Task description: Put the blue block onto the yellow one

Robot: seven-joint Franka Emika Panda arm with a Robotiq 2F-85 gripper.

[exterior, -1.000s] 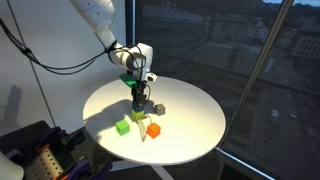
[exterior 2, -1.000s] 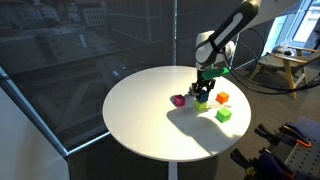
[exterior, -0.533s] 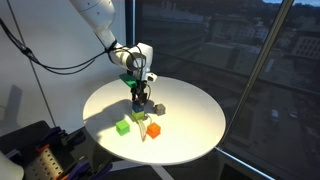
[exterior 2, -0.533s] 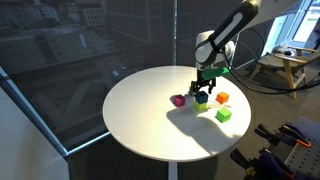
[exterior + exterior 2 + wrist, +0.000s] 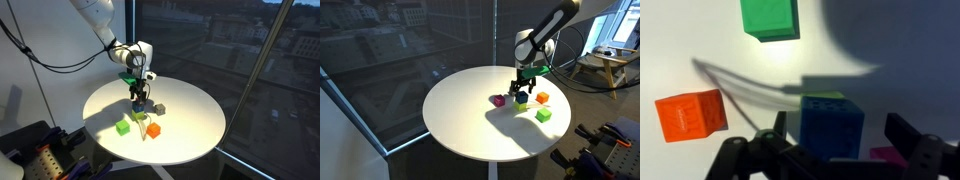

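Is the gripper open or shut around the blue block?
Open: the gripper fingers stand clear of the blue block in the wrist view, gaps both sides.

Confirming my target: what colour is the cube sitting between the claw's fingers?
The cube is dark blue; the wrist view shows it best.

A round white table (image 5: 190,128) stands before me beside tall dark windows (image 5: 240,50) that look out on city buildings. In an exterior view, a lime-green cube (image 5: 122,126) sits toward the lower left of the table, with an orange cube (image 5: 153,130) near it to the right, the two apart. A grey cube (image 5: 158,108) lies just above the orange one. In an exterior view, a magenta cube (image 5: 499,100) rests near mid-frame. In the wrist view, the green cube sits at top centre and the orange one at the left.
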